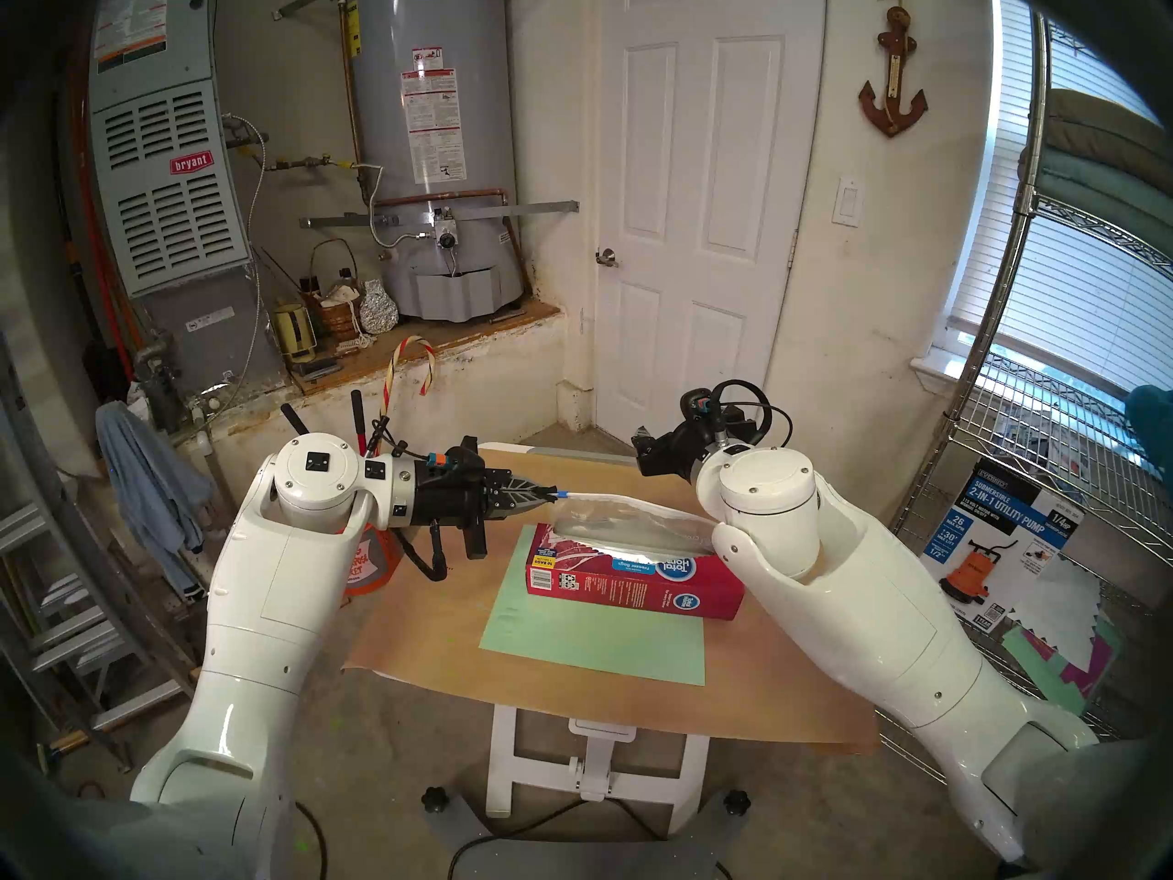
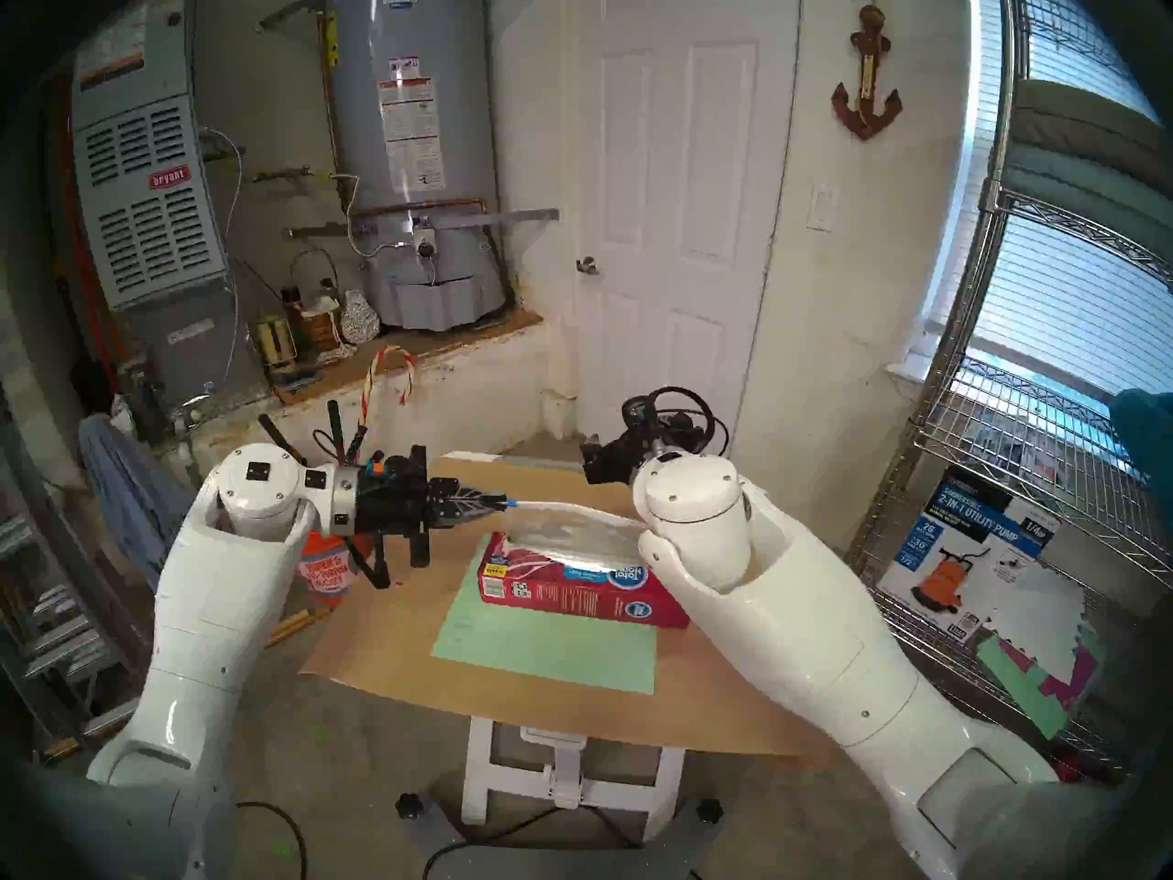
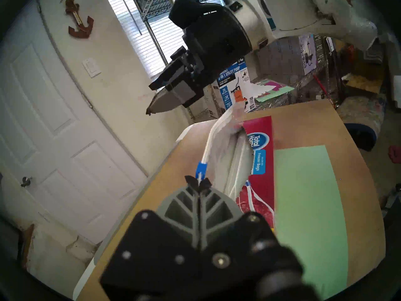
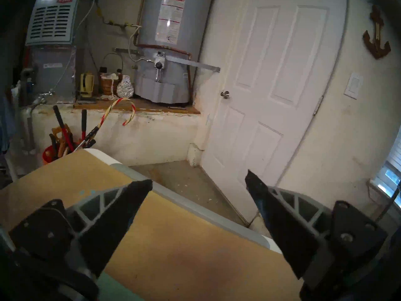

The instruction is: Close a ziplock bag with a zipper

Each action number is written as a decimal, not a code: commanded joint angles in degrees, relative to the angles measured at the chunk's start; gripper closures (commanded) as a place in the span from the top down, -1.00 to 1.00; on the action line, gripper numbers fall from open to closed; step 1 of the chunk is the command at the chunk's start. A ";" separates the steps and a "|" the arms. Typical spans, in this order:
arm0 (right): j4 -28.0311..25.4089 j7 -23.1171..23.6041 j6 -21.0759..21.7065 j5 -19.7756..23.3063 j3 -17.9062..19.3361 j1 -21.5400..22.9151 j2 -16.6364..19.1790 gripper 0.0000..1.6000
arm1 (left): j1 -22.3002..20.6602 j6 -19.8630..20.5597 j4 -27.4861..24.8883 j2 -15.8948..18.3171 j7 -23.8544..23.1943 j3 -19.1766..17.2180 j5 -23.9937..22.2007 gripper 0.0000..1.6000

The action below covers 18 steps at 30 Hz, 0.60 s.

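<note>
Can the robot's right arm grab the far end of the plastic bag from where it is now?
Probably yes. The right gripper is open and empty, hanging beyond the ziplock bag, over the far part of the table. The left gripper holds the other end by the zipper.

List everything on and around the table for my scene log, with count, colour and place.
ziplock bag: one, clear, sticking out of the box top
zipper: one, blue, at the bag strip's left end
box: one, red, mid-table
paper sheet: one, green, under the box's front
table: one, tan top
water heater: one, grey, back wall
door: one, white, behind the table
anchor: one, rust brown, on the wall
left gripper: shut on the zipper
right gripper: open, empty, above the table's far part
</note>
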 commanded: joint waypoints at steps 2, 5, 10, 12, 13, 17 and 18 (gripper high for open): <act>-2.72 0.76 1.44 0.92 -1.35 -0.27 -1.59 1.00 | 0.44 0.01 -1.99 -0.43 0.24 -0.85 -0.87 -1.00; -2.99 4.20 -3.35 0.28 -2.62 -0.54 0.14 1.00 | 0.91 0.26 -2.52 -0.27 0.09 -1.22 -0.91 -1.00; -3.75 11.77 -8.33 0.59 -2.80 -0.08 4.50 1.00 | 1.77 0.50 -3.37 -0.07 0.03 -2.03 -0.96 -1.00; -3.12 14.27 -10.34 0.10 -2.23 0.35 5.53 1.00 | 2.18 0.57 -3.72 -0.01 -0.02 -2.34 -1.03 -1.00; -2.71 15.30 -11.04 0.93 -1.98 0.92 6.10 1.00 | 2.40 0.68 -3.89 0.00 -0.01 -2.50 -1.02 -1.00; -1.56 20.13 -14.83 3.26 -1.53 2.21 9.27 1.00 | 2.80 1.01 -4.36 0.09 -0.12 -2.77 -0.88 -1.00; -1.50 21.28 -15.70 3.73 -1.54 2.26 10.21 1.00 | 2.86 1.06 -4.45 0.08 -0.13 -2.84 -0.87 -1.00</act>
